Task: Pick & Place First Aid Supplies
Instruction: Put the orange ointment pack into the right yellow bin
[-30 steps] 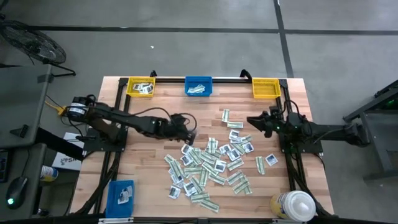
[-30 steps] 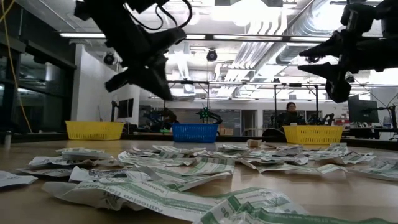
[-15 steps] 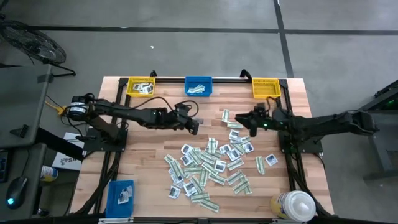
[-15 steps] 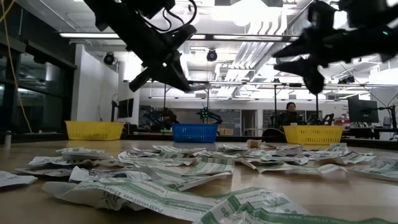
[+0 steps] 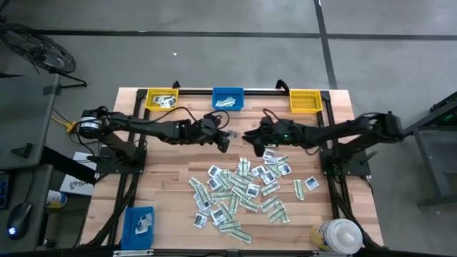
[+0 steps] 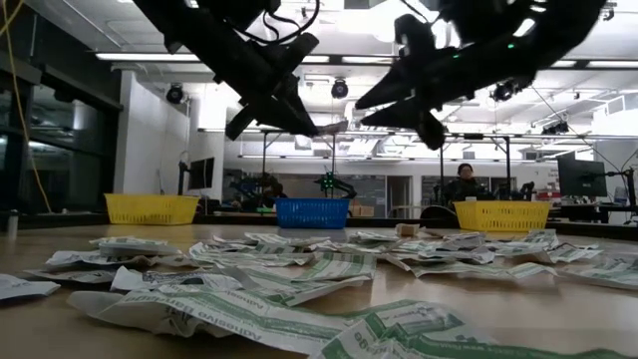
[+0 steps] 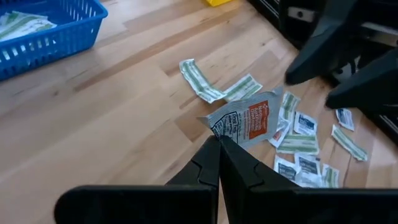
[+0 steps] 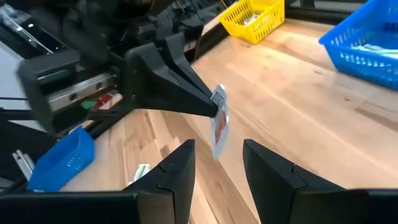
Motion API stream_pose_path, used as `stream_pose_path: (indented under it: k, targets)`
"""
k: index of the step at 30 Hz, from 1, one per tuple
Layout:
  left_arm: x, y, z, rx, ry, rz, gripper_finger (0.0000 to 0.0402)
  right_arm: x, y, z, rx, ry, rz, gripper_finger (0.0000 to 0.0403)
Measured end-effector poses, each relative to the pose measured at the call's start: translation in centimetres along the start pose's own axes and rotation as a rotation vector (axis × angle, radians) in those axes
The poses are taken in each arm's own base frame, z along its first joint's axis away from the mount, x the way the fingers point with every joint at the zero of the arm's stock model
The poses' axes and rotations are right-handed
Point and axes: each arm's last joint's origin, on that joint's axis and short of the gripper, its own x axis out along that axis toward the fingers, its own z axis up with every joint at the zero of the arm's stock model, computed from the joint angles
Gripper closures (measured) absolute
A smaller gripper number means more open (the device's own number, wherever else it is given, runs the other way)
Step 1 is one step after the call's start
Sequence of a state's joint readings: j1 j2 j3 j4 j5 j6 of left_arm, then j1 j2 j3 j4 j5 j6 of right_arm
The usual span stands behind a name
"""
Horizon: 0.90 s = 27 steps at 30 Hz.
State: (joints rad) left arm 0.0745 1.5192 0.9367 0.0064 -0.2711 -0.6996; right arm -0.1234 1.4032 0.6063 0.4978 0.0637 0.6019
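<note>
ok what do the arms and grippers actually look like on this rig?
Both arms are dark, slim and multi-jointed with black cables looped along them. The left gripper has two flat black fingers tapering to a wedge. The right gripper has two squared black fingers. A green light glows on the right arm.

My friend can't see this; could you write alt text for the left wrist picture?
The left claw, shut, pinches a white packet with an orange patch above a wooden table. More packets lie scattered below; a blue bin stands beyond.

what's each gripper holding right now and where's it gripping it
Left gripper pinches a white-and-orange packet by its corner. Right gripper, open, holds nothing.
</note>
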Motion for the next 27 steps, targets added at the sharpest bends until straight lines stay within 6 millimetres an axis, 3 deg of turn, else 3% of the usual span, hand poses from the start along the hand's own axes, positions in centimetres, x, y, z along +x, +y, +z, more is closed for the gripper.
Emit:
stream_pose_path:
  k: [6, 13, 22, 27]
  targets:
    - [0.0, 0.0, 0.0, 0.052, -0.007, 0.005, 0.0401, 1.9, 0.4, 0.3, -0.002, 0.017, 0.003, 0.0274]
    - [0.0, -0.2, 0.2, 0.086, -0.018, -0.022, 0.0401, 2.4, 0.2, 0.1, -0.002, 0.021, -0.019, 0.0282]
    - [0.0, -0.3, 0.3, 0.109, -0.019, -0.043, 0.0401, 2.4, 0.2, 0.1, -0.001, 0.025, -0.012, 0.0390]
    - [0.0, -0.4, 0.3, 0.108, -0.017, -0.054, 0.0401, 2.4, 0.3, 0.1, 0.001, 0.028, -0.007, 0.0397]
